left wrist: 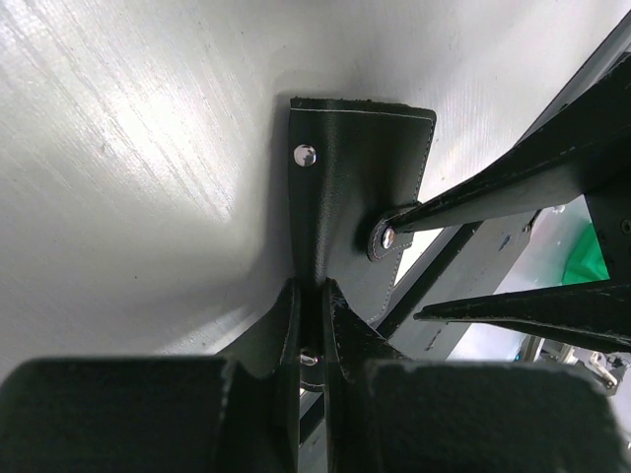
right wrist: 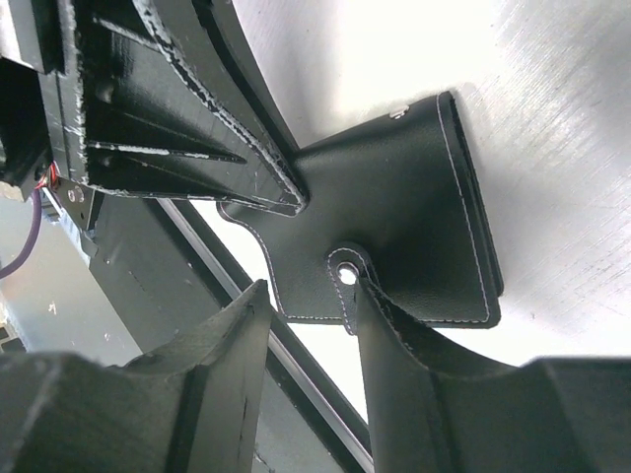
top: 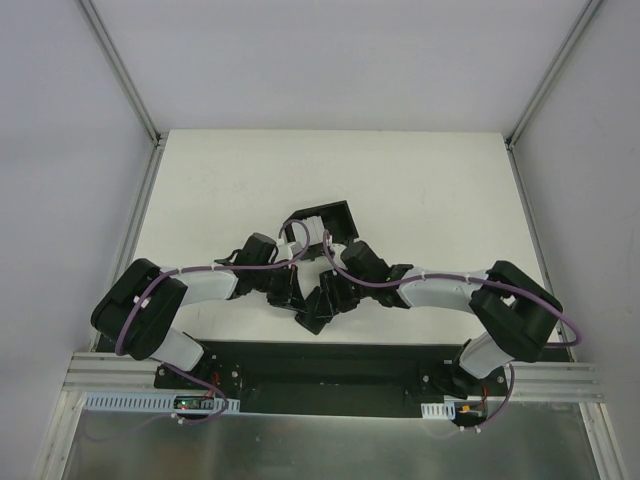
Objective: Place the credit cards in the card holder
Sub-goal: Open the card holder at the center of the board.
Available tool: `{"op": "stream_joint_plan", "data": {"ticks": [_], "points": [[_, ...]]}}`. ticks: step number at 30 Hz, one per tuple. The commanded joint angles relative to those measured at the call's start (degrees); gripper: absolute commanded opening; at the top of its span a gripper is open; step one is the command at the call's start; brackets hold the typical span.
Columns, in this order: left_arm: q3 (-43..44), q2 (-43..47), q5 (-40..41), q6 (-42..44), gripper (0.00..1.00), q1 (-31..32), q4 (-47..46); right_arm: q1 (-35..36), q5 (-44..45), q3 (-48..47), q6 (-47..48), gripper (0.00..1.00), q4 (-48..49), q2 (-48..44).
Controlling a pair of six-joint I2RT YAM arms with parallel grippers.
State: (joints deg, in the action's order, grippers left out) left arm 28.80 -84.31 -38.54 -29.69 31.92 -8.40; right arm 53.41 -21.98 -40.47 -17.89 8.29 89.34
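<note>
1. Black fingers of the left tool [left wrist: 311, 296] are clenched on one edge of the card holder [left wrist: 360, 168] and grip it firmly. Whether the holder's far edge touches the white surface [left wrist: 128, 177] cannot be told.
2. The card holder lies between the two tools, close to the near edge of the surface and in front of the black open-topped box [top: 328, 218]. Only its black outside shows, so it appears folded shut or nearly so.
3. The snap tab [left wrist: 386, 236] appears fastened, folded over the holder's edge and snapped down on its face.
4. The right tool [right wrist: 311, 291] is released, with its fingers standing apart and gripping nothing. The snap tab lies between them, and one fingertip touches it.
5. Step in hand, as judged: opening the card holder, with the left tool steadying it and the right tool working the tab.
6. The next move calls for the right tool to clench on the tab and draw the flap away from the left tool's grip. The pull should run along the tab so the holder does not twist free.
7. The credit cards are not visible in any view, so their position cannot be told.
</note>
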Motion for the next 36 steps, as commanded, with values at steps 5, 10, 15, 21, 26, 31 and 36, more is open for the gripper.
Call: {"op": "stream_joint_plan", "data": {"ticks": [5,10,15,21,26,31,36], "points": [[0.5,1.1,0.2,2.9,0.0,0.5,1.6,-1.5,1.8,-0.2,3.2,0.44,1.1,-2.1],[0.5,1.2,-0.2,3.3,0.0,0.6,1.6,-2.1,0.6,-0.7,3.8,0.44,1.1,0.1],[0.8,1.4,0.6,3.3,0.0,0.5,1.7,-1.6,-3.9,0.5,3.4,0.4,2.2,2.2],[1.7,1.2,2.9,2.2,0.0,0.5,1.7,-0.2,-10.6,1.6,3.5,0.32,3.2,2.2],[2.0,1.8,5.2,0.3,0.0,0.5,1.6,0.0,-12.1,1.5,3.0,0.27,3.6,3.2],[1.1,3.0,8.2,-2.7,0.0,0.5,0.9,0.8,-13.4,0.0,2.3,0.23,4.2,4.7],[-0.8,5.3,11.6,-6.4,0.0,0.5,-0.4,2.7,-12.3,-2.2,2.3,0.22,2.9,7.1]]}}
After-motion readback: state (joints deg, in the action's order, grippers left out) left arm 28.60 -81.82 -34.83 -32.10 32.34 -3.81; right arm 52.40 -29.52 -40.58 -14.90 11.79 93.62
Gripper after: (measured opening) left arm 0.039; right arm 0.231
